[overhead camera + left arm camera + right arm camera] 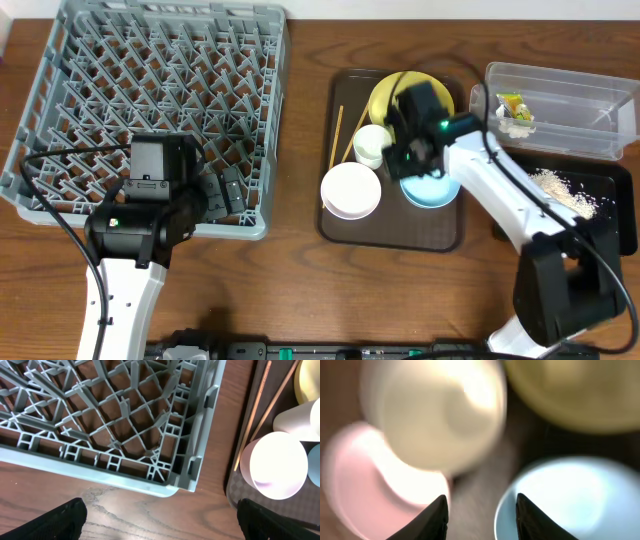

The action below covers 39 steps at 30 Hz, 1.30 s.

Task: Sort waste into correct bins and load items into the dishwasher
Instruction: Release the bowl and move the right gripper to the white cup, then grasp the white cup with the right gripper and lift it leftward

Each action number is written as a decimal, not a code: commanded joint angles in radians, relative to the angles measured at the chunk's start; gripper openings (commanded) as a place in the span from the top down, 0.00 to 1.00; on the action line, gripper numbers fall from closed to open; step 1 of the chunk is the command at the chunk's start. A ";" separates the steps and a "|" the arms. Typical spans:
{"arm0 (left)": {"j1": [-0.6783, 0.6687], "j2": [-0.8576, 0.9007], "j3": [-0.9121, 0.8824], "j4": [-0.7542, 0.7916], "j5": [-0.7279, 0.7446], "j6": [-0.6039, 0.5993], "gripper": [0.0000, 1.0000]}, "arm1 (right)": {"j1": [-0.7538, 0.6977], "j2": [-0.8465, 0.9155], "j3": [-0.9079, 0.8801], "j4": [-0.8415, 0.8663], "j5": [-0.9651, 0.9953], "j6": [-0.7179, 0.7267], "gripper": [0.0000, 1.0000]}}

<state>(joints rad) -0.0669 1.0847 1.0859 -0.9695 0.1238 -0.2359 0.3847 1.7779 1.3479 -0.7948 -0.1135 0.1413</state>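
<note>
The grey dish rack (150, 90) stands at the far left and is empty; its corner fills the left wrist view (125, 420). The yellow plate (385, 95), small white cup (372, 143), white bowl (350, 190), light blue bowl (437, 192) and two chopsticks (338, 135) lie on the brown serving tray (400, 230). My right gripper (415, 165) is open low over the tray. Its fingers (482, 515) straddle the blue bowl's (570, 500) near rim, beside the cup (435, 415). My left gripper (160, 520) is open and empty over bare table by the rack's front right corner.
The clear tub (590, 75) at the far right holds the yellow-green wrapper (512, 103) and white paper bits (518, 125). The black tray (612, 180) in front of it holds the rice-like crumbs (565, 190). My right arm crosses over the black tray.
</note>
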 commanded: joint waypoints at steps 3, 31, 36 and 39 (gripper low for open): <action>0.005 -0.002 0.018 -0.003 -0.013 0.002 0.01 | 0.001 -0.045 0.101 0.032 0.064 0.031 0.61; 0.005 -0.002 0.018 -0.003 -0.013 0.002 0.01 | -0.013 0.182 0.147 0.121 0.103 0.203 0.99; 0.005 -0.002 0.018 -0.002 -0.013 0.002 0.01 | -0.063 0.104 0.220 0.069 0.076 0.202 0.99; 0.005 -0.002 0.018 0.005 -0.013 0.001 0.01 | -0.104 0.056 0.238 0.045 -0.035 0.177 0.99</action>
<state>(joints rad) -0.0669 1.0847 1.0859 -0.9688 0.1238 -0.2359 0.3271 1.9236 1.5406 -0.7414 -0.0551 0.3294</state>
